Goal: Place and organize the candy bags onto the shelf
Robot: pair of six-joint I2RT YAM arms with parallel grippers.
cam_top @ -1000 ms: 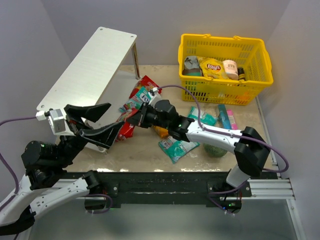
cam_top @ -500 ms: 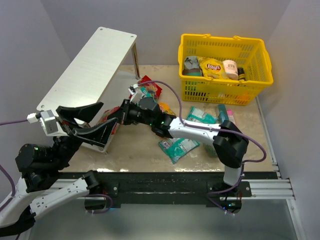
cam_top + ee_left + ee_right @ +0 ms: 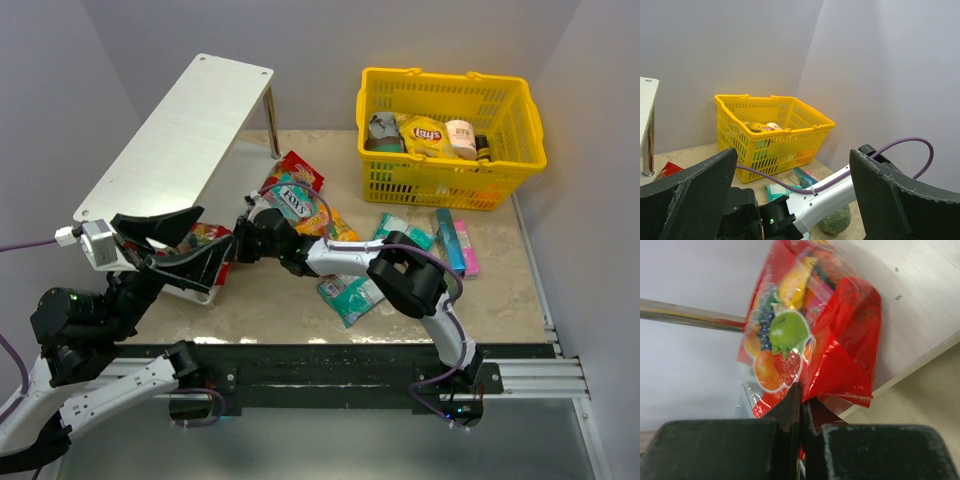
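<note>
My right gripper [image 3: 240, 245] is shut on a red candy bag with fruit print [image 3: 205, 242] and holds it at the front end of the white shelf [image 3: 170, 130], over its lower tier. In the right wrist view the jaws [image 3: 802, 405] pinch the bag's [image 3: 805, 340] bottom edge above the white lower board [image 3: 920, 300]. My left gripper [image 3: 188, 245] is open and empty, raised high above the bag and the right gripper. More candy bags lie on the table: a red and teal one [image 3: 295, 190], an orange one [image 3: 338, 228] and two teal ones [image 3: 350, 295], [image 3: 405, 232].
A yellow basket [image 3: 450, 120] with a chip bag and other items stands at the back right; it also shows in the left wrist view [image 3: 770, 135]. A dark green ball [image 3: 836, 220] lies beside the right arm. Teal and pink packs [image 3: 455, 240] lie near the basket.
My right gripper has moved left with the red bag, from higher up just right of the shelf to the shelf's lower tier. The left arm shifted slightly left early on, then stayed.
</note>
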